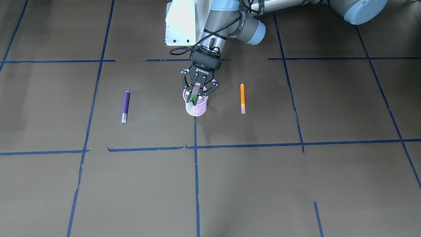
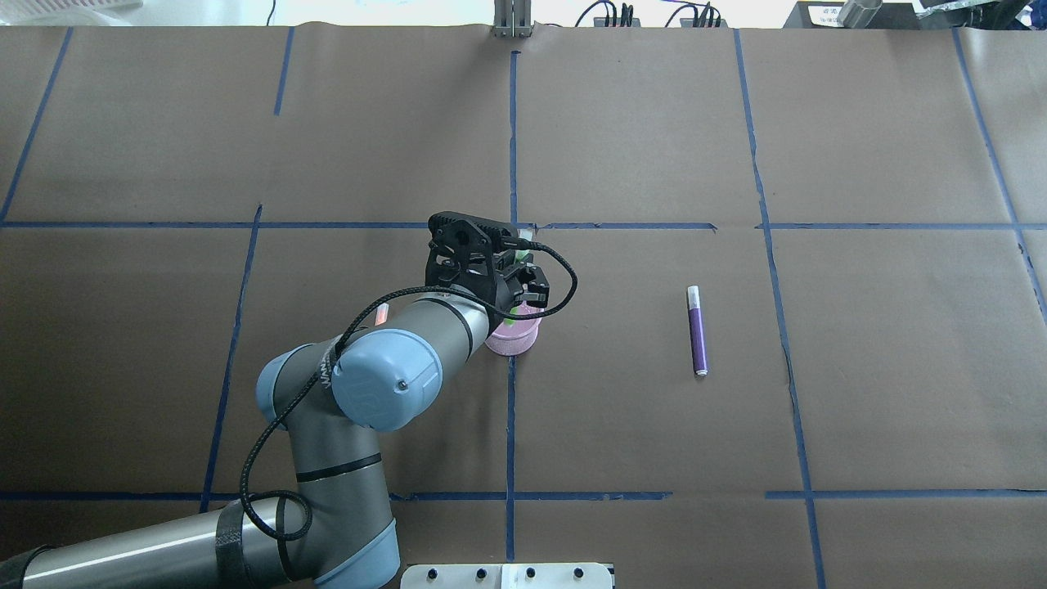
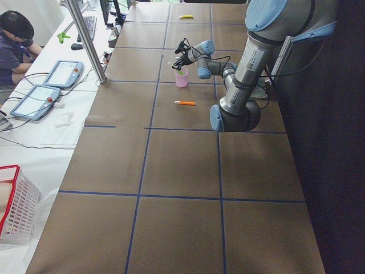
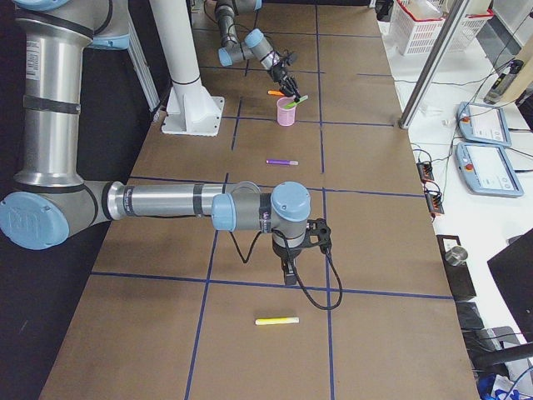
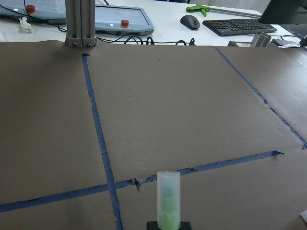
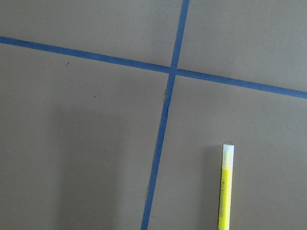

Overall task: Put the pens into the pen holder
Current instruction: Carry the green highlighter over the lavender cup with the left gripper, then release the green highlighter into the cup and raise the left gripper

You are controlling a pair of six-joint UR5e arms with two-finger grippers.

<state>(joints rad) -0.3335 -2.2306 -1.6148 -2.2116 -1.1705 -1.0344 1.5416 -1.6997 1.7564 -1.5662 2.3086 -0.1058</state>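
Observation:
The pink mesh pen holder [image 1: 197, 108] stands at the table's middle and also shows in the overhead view [image 2: 517, 339]. My left gripper [image 1: 193, 98] is right over its mouth, shut on the green pen [image 1: 194, 97], which tilts with its pale cap end at the holder's rim. The left wrist view shows that pen [image 5: 169, 203] sticking out ahead. The purple pen [image 1: 125, 106] lies flat to one side of the holder, the orange pen [image 1: 242, 97] to the other. My right gripper [image 4: 287, 268] hangs low far from them; it is wide open.
A yellow pen [image 6: 225, 187] lies on the brown paper close to my right gripper, also seen in the exterior right view [image 4: 276, 321]. My left arm [image 2: 384, 384] covers most of the orange pen from overhead. Blue tape lines cross the table.

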